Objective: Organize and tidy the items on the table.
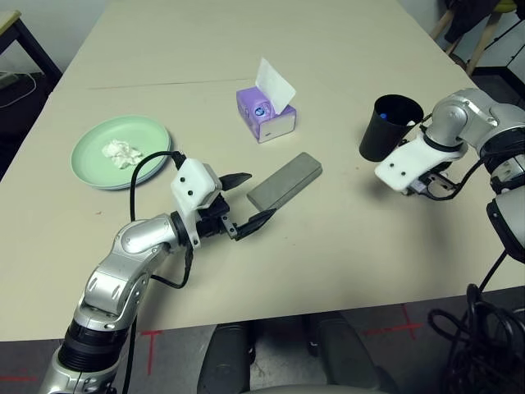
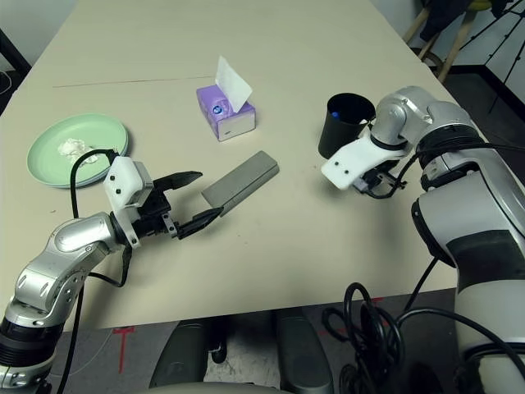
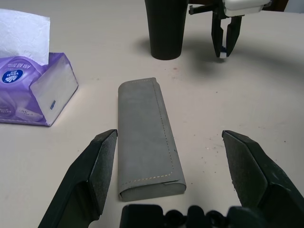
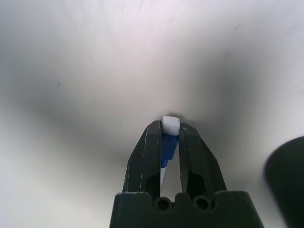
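My left gripper (image 1: 261, 197) is open low over the beige table (image 1: 344, 254), its fingers on either side of the near end of the grey glasses case (image 1: 285, 180), not touching it. In the left wrist view the case (image 3: 145, 133) lies flat between my fingers (image 3: 97, 166). My right gripper (image 4: 170, 128) is shut on a white blue-tipped pen (image 4: 170, 121), pointing down at the table beside the black cup (image 1: 390, 127). A blue tip (image 1: 384, 116) shows inside the cup.
A purple tissue box (image 1: 264, 115) with a tissue sticking up stands behind the case. At the left, a mint green plate (image 1: 94, 168) holds a white tissue wad (image 1: 121, 153). Chair legs (image 1: 476, 37) stand beyond the far right corner.
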You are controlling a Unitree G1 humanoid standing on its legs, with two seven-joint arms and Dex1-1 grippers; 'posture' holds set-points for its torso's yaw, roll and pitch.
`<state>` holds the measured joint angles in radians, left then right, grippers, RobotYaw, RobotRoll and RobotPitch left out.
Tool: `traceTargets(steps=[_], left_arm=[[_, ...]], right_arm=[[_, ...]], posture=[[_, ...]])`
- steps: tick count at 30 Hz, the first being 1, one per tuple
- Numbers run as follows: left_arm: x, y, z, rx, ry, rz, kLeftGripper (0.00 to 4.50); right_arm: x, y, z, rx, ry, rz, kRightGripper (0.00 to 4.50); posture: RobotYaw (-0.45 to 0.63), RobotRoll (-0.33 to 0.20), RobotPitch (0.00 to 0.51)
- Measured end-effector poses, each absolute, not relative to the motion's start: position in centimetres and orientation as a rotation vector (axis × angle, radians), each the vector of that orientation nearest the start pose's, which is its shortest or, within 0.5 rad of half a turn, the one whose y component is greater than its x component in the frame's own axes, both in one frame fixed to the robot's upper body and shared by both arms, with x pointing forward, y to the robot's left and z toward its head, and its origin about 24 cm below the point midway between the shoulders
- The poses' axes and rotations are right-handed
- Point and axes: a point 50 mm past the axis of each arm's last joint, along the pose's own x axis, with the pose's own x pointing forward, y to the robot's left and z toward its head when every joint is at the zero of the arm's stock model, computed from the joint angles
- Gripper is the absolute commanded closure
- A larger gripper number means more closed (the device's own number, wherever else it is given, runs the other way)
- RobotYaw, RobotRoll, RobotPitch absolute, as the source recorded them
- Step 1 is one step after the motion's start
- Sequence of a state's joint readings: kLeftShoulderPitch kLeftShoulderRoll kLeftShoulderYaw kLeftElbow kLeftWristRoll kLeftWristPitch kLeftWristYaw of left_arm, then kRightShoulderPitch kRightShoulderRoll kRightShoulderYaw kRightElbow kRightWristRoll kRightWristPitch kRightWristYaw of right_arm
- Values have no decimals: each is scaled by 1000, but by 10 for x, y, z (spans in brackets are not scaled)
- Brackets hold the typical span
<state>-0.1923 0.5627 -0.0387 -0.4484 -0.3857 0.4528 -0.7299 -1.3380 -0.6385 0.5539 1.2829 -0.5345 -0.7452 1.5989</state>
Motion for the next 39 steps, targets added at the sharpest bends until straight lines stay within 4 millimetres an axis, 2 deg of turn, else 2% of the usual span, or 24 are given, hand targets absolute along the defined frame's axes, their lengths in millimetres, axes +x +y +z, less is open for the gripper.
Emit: traceTargets(steps=[4, 7, 11, 14, 17, 20, 23, 30, 36, 39], left_arm=[[251, 156, 151, 265, -21, -949, 0], [253, 154, 156, 275, -47, -964, 0], [257, 155, 152, 267, -31, -965, 0], [261, 155, 153, 269, -36, -973, 0], [262, 154, 154, 270, -43, -982, 0], [263, 152, 156, 275, -56, -992, 0], [265, 151, 159, 279, -68, -996, 0], [267, 153, 156, 279, -62, -989, 0], [268, 153, 156, 285, -67, -997, 0], [271, 152, 154, 285, -60, -1005, 0]], right_arm=[[369, -193, 205, -1431, 608, 1555, 4108], [370, -175, 224, -1309, 455, 1538, 4183], [355, -165, 249, -1063, 346, 1570, 4187], [344, -157, 261, -925, 307, 1624, 4188], [336, -152, 264, -863, 310, 1662, 4188], [335, -152, 265, -810, 316, 1662, 4189], [339, -145, 273, -753, 237, 1647, 4189], [353, -143, 297, -559, -35, 1393, 4190], [362, -152, 293, -393, -157, 1176, 4191], [361, -158, 302, -314, -286, 1036, 4191]], posture=[[41, 0, 187], [30, 0, 184], [12, 0, 179], [1, 0, 175], [-5, 0, 173], [-7, 0, 168], [-5, 0, 163], [-15, 0, 153], [-45, 0, 141], [-52, 0, 137]])
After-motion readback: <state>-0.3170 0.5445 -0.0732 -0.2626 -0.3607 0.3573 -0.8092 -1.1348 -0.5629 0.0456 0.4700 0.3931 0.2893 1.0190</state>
